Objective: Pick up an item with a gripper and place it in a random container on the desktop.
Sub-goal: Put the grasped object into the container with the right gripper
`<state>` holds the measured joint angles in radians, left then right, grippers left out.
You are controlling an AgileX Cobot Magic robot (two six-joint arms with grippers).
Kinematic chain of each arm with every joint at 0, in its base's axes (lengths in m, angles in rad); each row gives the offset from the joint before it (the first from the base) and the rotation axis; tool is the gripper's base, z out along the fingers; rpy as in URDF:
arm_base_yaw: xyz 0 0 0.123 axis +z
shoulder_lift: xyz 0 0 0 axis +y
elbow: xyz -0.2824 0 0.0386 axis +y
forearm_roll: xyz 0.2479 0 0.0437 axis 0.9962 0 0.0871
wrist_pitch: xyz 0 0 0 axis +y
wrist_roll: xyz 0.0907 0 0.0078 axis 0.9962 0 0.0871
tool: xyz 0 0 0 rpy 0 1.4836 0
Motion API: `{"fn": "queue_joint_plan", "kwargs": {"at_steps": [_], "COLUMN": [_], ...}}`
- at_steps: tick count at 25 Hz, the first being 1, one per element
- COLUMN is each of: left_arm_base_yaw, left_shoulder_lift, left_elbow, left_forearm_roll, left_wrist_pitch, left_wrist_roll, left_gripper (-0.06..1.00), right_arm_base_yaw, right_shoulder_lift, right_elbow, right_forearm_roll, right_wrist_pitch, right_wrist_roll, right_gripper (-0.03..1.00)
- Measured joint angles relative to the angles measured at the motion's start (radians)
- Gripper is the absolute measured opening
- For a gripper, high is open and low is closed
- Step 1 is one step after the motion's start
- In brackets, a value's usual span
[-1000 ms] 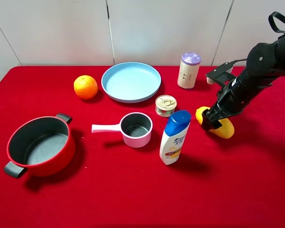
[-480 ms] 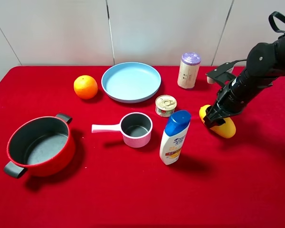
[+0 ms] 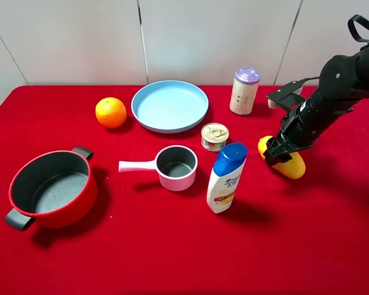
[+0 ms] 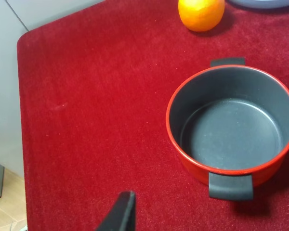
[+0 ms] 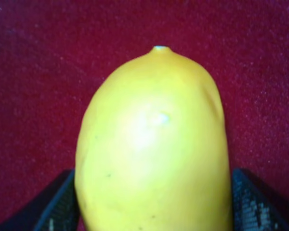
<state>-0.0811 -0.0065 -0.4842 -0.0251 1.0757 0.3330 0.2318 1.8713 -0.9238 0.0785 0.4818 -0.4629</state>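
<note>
The right gripper [image 3: 274, 153] pinches the yellow mango [image 3: 290, 166]. In the right wrist view its black fingers [image 5: 58, 207] sit tight against both flanks of the fruit. The mango is toward the right edge of the red-clothed tabletop [image 3: 172, 258], about midway between the back and front edges.

Just beside it, toward the middle, stands a white shampoo bottle [image 3: 226, 178] with a blue cap. Behind the bottle is a small tin can [image 3: 214, 136]. A lilac-lidded jar [image 3: 245, 90] stands near the back edge.

Further left are the pink saucepan [image 3: 172, 167], the light blue plate [image 3: 170, 106] and the orange [image 3: 111, 112]. The red pot [image 3: 52, 189] sits by the left edge, toward the front left corner.

The left gripper [image 4: 123, 211] is over the cloth, apart from the pot. Only one black fingertip shows, so I cannot tell whether it is spread or closed.
</note>
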Motion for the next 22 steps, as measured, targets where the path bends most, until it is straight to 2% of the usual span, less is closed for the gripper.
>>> {"fn": "queue_joint_plan", "kwargs": {"at_steps": [15, 22], "left_arm_base_yaw": [0.000, 0.000], "left_shoulder_lift": [0.000, 0.000], "left_elbow": [0.000, 0.000], "left_forearm_roll": [0.000, 0.000], "left_wrist_pitch": [0.000, 0.000], "left_wrist_roll": [0.000, 0.000], "left_gripper": [0.98, 0.98], "right_arm_base_yaw": [0.000, 0.015], "right_shoulder_lift": [-0.001, -0.045], "right_elbow": [-0.170, -0.207], "right_forearm_roll": [-0.031, -0.054], "right_wrist_pitch": [0.182, 0.231], "right_wrist_roll": [0.003, 0.007], "right_gripper": [0.47, 0.47]}}
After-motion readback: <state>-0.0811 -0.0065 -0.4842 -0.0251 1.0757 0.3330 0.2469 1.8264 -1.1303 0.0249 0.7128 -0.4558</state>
